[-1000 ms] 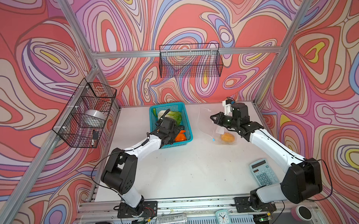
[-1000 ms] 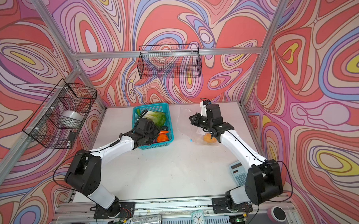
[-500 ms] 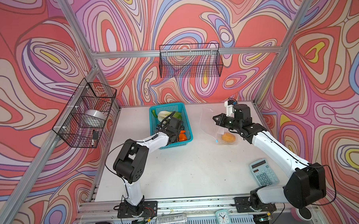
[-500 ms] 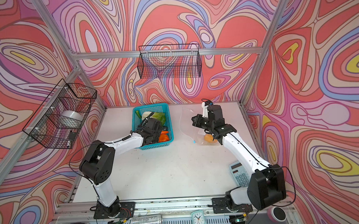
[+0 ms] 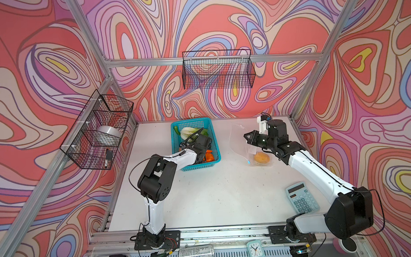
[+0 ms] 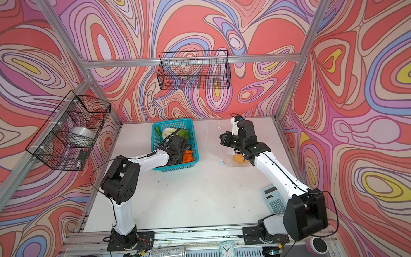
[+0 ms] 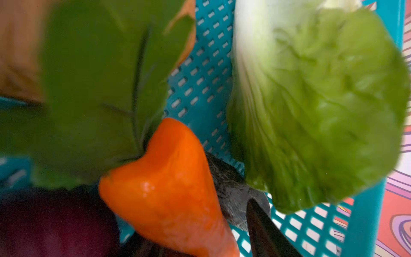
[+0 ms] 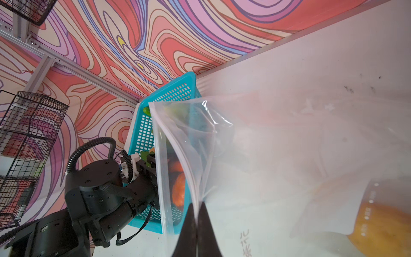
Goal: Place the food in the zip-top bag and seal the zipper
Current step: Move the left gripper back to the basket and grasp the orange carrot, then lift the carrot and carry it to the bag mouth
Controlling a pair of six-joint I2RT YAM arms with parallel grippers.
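The left gripper is seen down inside the basket, jaws spread, with the orange bell pepper lying between them. One dark finger is seen just beside the pepper's flank; contact cannot be confirmed. Very little room is left here. The cabbage is crowded in on that finger's outer side, and the onion is wedged on the pepper's opposite side. Flat green leaves are fanned out ahead of the tips. The pepper is smooth, glossy and tapered. The cabbage is crinkled, pale green fading to a white stem. The onion is dark purple and rounded. Slotted teal plastic is seen beneath it all.

Across the table, the right gripper is pressed together on the mouth edge of the bag, which is held up off the table. Clear, creased film is seen sagging away from the pinch. The zipper runs as a straight strip away from the fingertips, and its light-blue slider hangs low, near the tabletop. A rounded orange-yellow food is seen resting in the bag's bottom, below the gripper. Beyond the mouth edge a strip of bare table is left open before the basket wall. Wide clear tabletop is seen on the near side of both grippers. A calculator lies well apart, beside the right arm.
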